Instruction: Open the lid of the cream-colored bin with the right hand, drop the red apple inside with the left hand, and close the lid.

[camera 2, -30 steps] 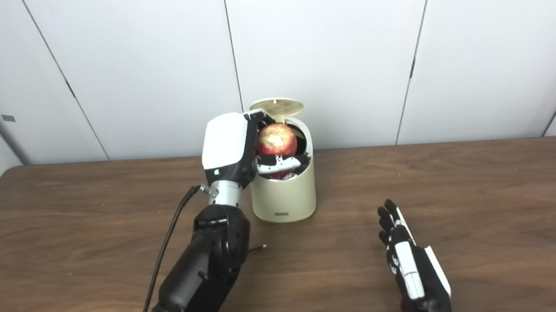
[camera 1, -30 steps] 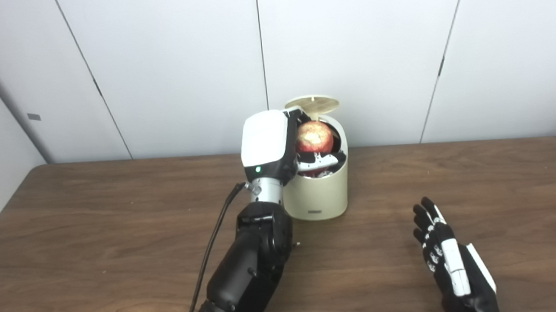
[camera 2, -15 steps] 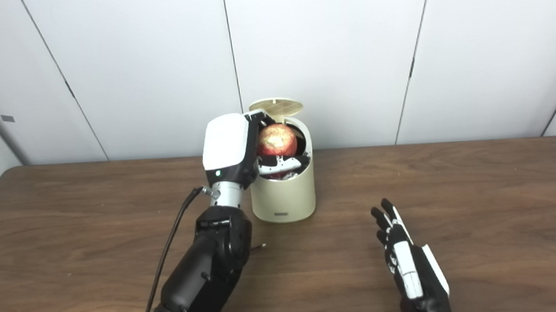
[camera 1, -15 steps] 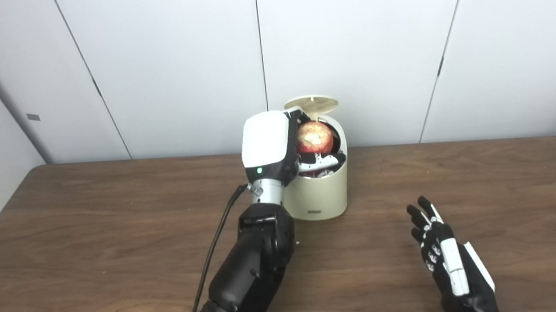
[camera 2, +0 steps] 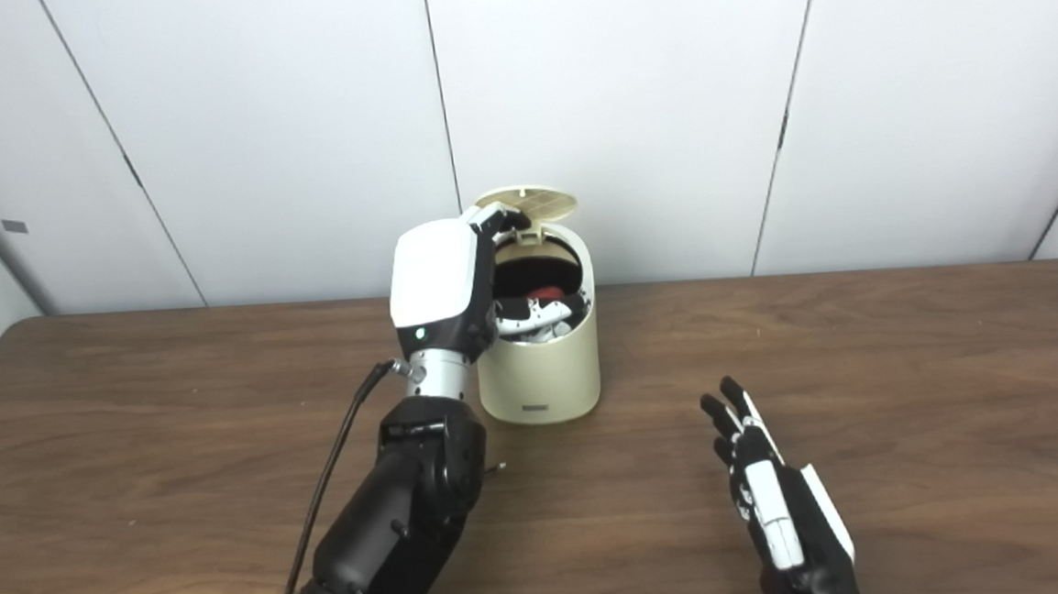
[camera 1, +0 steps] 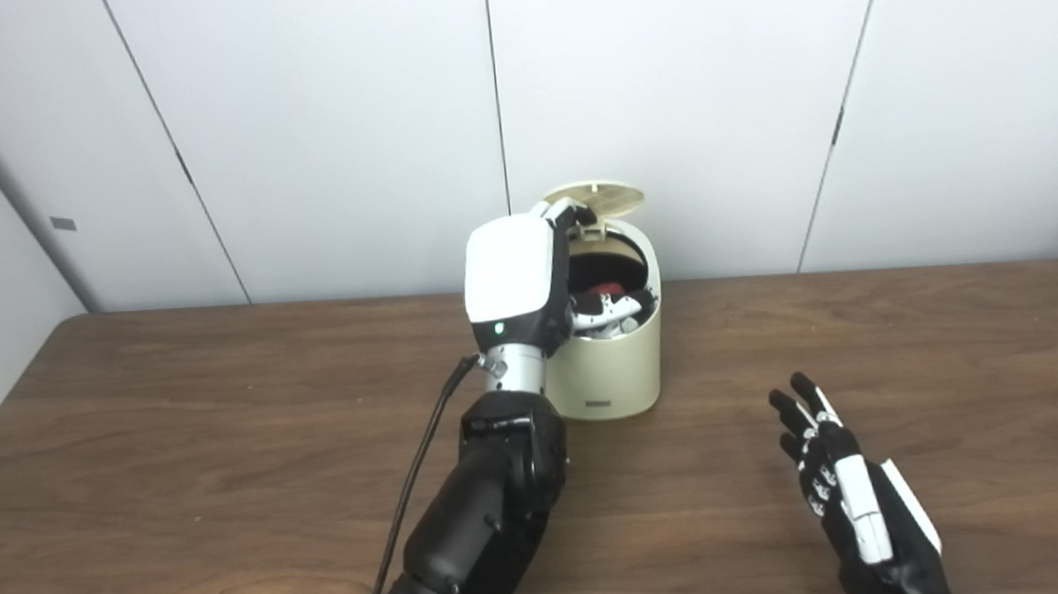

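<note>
The cream-colored bin (camera 1: 607,366) stands at the back middle of the table, its round lid (camera 1: 598,197) tipped up and open. The red apple (camera 1: 604,291) lies down inside the bin, only its top showing. My left hand (camera 1: 528,279) is over the bin's mouth, fingers apart and empty, with fingers (camera 1: 608,310) across the opening. My right hand (camera 1: 848,489) is held open near the table's front right, well away from the bin. The same scene shows in the right eye view, with the bin (camera 2: 541,370) and the right hand (camera 2: 776,502).
The brown wooden table (camera 1: 180,447) reaches a white panelled wall (camera 1: 343,115) just behind the bin. A black cable (camera 1: 412,488) runs along my left forearm.
My left hand has opened and the apple has dropped from the fingers down into the bin. The right hand has drifted slightly left. The lid stays open.
</note>
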Robot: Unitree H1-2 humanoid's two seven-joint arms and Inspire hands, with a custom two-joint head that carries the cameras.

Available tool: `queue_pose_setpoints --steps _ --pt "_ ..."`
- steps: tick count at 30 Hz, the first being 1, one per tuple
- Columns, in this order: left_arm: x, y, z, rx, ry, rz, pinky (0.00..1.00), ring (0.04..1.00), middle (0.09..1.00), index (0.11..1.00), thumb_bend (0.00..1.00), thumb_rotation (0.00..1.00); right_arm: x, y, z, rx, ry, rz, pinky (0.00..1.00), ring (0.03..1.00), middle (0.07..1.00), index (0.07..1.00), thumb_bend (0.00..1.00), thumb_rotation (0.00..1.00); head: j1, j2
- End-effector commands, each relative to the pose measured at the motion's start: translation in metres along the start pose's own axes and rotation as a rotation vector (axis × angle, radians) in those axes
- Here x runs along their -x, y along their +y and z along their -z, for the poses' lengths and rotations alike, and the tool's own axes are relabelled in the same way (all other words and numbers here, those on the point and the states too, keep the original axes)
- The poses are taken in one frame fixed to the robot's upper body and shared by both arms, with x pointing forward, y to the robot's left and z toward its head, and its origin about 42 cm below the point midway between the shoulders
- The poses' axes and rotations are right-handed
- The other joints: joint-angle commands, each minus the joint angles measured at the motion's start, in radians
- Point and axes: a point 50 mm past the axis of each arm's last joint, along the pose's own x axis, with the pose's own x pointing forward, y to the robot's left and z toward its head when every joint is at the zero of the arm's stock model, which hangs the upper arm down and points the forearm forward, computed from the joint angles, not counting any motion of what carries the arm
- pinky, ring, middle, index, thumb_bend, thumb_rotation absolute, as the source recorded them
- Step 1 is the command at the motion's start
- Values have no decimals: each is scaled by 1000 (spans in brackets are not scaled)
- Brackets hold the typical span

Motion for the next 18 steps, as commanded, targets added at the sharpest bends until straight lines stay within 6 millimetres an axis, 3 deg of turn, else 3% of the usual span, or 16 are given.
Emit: queue_pose_setpoints --steps 1,12,14,15,16,18 --pt "-11 6 -2 -37 -5 -18 542 652 692 658 1000 126 -5 3 -18 9 -81 -24 1000 1000 946 976 696 966 1 1" --pt "-8 6 -5 -28 0 -15 501 596 645 637 1000 99 -5 1 -17 14 -73 -22 1000 1000 946 986 718 977 2 1" --pt "-7 7 -5 1 -7 -15 477 566 622 607 955 71 -6 1 -17 12 -72 -23 1000 1000 947 990 713 979 2 0" --pt "-6 7 -4 23 -12 -15 467 552 608 584 926 54 -6 0 -17 11 -72 -22 1000 1000 947 991 710 978 3 0" --pt "-5 7 -4 48 -15 -15 468 544 595 528 689 55 -5 0 -17 12 -70 -21 1000 1000 947 992 707 977 4 1" --pt "-4 8 -3 95 -16 -13 484 545 581 497 567 54 -5 0 -16 9 -67 -18 1000 1000 949 996 707 980 5 1"
